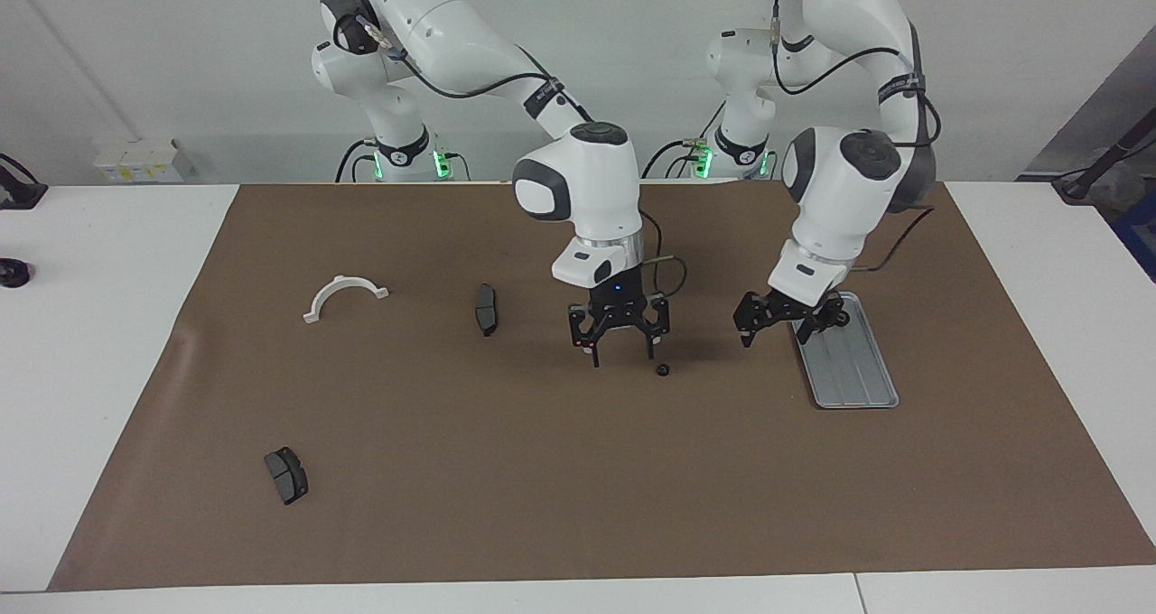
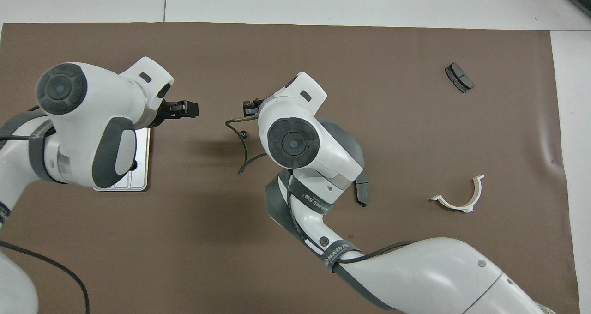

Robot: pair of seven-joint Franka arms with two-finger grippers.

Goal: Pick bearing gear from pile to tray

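A small black gear (image 1: 663, 369) lies on the brown mat between the tray (image 1: 853, 370) and the right gripper (image 1: 621, 354), whose fingers hang spread well above it; the left gripper (image 1: 784, 325), spread and empty, hovers beside the tray's edge.

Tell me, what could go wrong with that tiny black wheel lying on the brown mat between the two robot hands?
1. The gear is tiny and round. It might slip out of a pinch or roll across the mat.
2. The right gripper and the left gripper both hang open, close together over the mat. If both go for the gear, they might bump.
3. The tray has a low rim, so a dropped gear might bounce out.
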